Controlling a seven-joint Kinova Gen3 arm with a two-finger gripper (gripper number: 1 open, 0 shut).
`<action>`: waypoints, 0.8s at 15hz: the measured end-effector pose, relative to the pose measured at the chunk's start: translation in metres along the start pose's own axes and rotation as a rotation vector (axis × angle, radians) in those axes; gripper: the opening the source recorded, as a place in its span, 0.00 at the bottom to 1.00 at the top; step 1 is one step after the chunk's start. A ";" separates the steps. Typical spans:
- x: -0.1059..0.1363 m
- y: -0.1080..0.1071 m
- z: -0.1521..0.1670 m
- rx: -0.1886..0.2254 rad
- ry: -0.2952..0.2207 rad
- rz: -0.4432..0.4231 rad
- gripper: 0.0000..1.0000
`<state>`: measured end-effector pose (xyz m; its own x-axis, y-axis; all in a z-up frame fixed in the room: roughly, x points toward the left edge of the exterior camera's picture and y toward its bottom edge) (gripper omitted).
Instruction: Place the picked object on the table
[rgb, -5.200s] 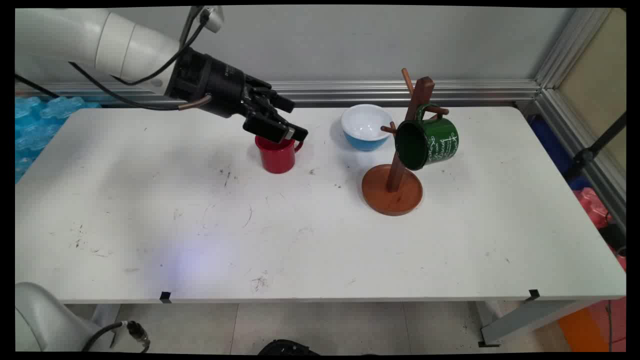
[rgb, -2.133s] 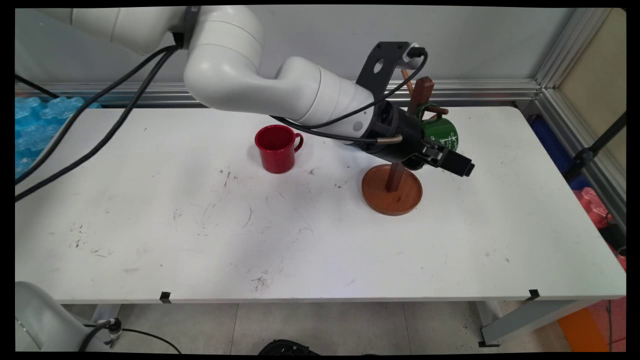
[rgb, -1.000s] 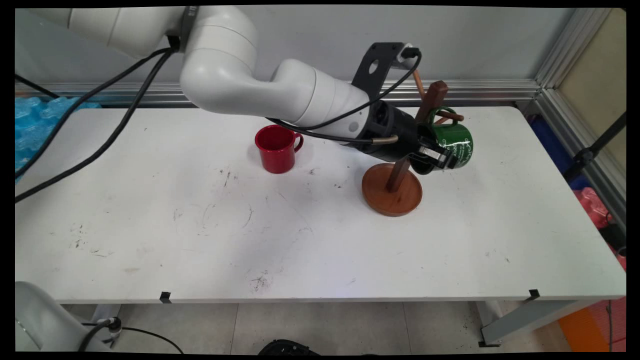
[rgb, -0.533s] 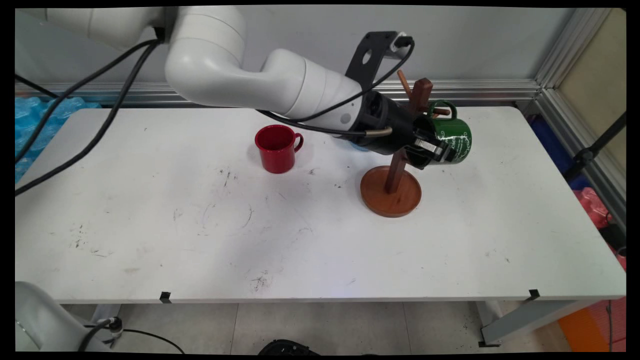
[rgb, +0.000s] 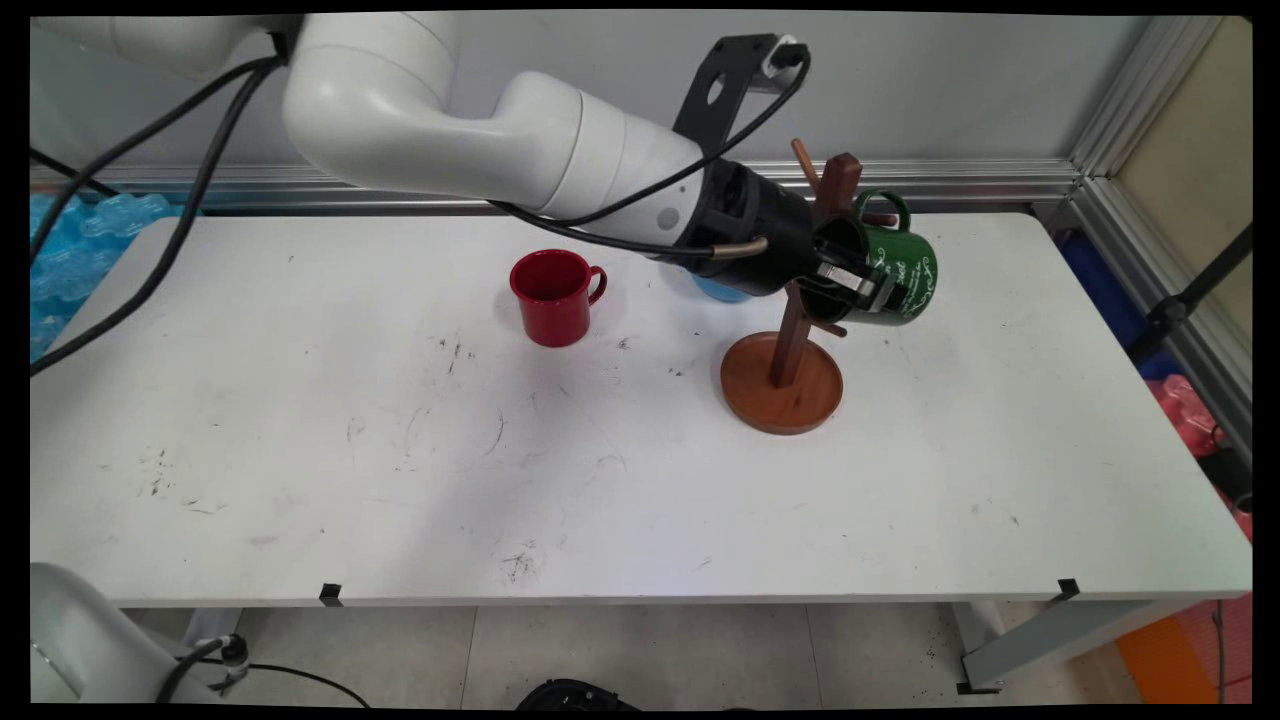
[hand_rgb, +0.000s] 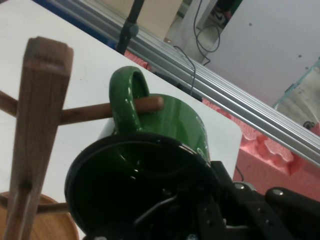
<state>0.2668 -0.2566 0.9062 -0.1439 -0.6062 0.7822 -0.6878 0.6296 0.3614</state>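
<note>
Blue bowl (rgb: 718, 291) mostly hidden behind arm; only small part of its side showed. Gripper (rgb: 850, 285) fingertips lost against green mug (rgb: 895, 280) rim; one finger possibly inside. Mug tree (hand_rgb: 37, 125) cut off at hand view's bottom and left edges. Mug's white lettering too small to read.

From my screen I see a red mug (rgb: 552, 297) standing upright on the white table (rgb: 600, 480), left of centre in the upper half, handle to the right. Right of it only a sliver of a blue bowl (rgb: 718, 290) shows. Blue foam (rgb: 70, 240) sits at the left edge, a metal rail (rgb: 1000, 178) runs along the wall, and pink foam lies at the right edge.
</note>
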 end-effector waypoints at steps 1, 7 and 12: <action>0.000 0.001 -0.002 -0.003 0.000 0.002 0.00; -0.003 0.010 -0.013 -0.028 -0.007 0.015 0.00; -0.007 0.020 -0.018 -0.053 -0.016 0.023 0.00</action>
<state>0.2667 -0.2308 0.9174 -0.1712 -0.5990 0.7823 -0.6457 0.6679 0.3701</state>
